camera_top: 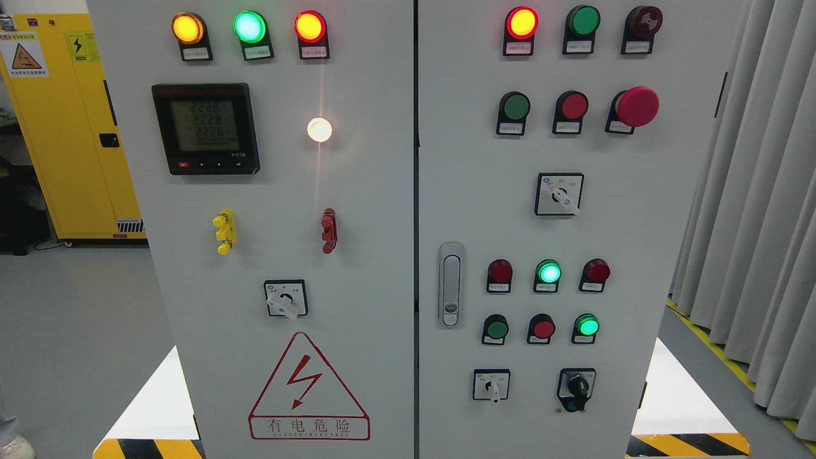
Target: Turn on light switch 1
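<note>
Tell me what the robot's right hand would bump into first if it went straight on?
No hand shows here, so its direction cannot be told. The grey electrical cabinet fills the view ahead, so probably that.

Head view faces control cabinet squarely, close.

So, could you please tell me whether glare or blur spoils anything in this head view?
In the head view the white lamp is blown out, throwing a vertical streak of flare down the cabinet door; the small labels under the lamps are too fine to read; the meter display and the rest look sharp and evenly lit.
</note>
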You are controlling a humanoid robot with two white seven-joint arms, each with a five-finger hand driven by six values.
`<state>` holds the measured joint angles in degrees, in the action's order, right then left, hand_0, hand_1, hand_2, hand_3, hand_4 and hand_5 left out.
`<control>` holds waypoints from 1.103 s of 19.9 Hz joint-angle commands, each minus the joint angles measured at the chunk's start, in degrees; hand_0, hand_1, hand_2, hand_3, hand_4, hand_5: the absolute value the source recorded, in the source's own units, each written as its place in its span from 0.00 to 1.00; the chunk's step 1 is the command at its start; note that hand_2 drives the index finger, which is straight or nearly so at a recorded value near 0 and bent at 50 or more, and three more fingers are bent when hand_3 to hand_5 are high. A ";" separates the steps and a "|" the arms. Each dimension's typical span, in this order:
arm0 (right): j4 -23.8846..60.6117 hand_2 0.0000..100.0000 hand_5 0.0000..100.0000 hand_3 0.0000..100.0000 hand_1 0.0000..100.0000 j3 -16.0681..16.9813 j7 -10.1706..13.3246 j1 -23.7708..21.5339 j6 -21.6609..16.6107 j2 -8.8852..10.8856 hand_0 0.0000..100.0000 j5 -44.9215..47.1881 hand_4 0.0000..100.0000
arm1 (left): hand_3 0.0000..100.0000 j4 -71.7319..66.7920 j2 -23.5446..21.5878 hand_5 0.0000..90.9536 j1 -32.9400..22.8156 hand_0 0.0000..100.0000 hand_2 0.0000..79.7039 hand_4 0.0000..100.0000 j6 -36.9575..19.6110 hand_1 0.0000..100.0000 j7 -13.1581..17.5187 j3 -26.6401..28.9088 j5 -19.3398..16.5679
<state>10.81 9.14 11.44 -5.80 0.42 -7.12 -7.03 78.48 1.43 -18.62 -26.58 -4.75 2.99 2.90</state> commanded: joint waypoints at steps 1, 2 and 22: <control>0.00 0.04 0.00 0.00 0.50 0.00 -0.02 0.00 0.02 0.00 0.00 0.00 0.00 | 0.70 -32.66 -1.52 0.58 -0.89 0.09 0.44 0.75 -0.67 0.28 6.82 1.23 0.09; 0.00 0.04 0.00 0.00 0.50 0.00 0.07 0.00 0.02 0.00 0.00 0.00 0.00 | 0.59 -34.69 -1.34 0.45 -0.89 0.11 0.32 0.66 -0.32 0.28 8.42 1.32 0.09; 0.00 0.04 0.00 0.00 0.50 0.00 -0.02 0.00 0.02 0.00 0.00 0.00 0.00 | 0.00 -66.79 -1.61 0.00 6.58 0.26 0.00 0.01 13.21 0.27 16.35 -1.58 -0.44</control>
<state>10.81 9.14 11.46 -5.80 0.42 -7.12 -7.03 26.41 0.20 -13.51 -15.31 11.84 2.27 2.49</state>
